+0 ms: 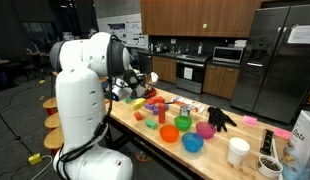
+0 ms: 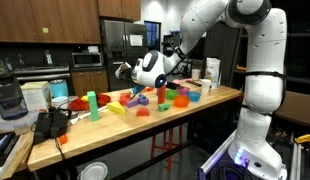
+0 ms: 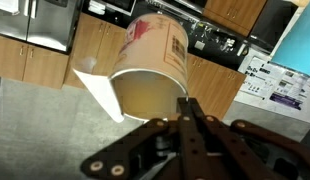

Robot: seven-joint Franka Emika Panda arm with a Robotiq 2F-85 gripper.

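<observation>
Plenty of print around, none of it legible.
In the wrist view the cup (image 3: pixel 150 70) carries a red printed mark on its side, too blurred to spell out. The posters (image 3: pixel 280 85) on the wall behind it show dark headings and fine lines, all unreadable. In an exterior view a white bag (image 1: pixel 303 135) bears dark lettering, too small to read.

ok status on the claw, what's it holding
claw shut on paper cup, pinching its wall. cup in the air, tipped sideways, over the table. blocks and bowls below, none touching.
</observation>
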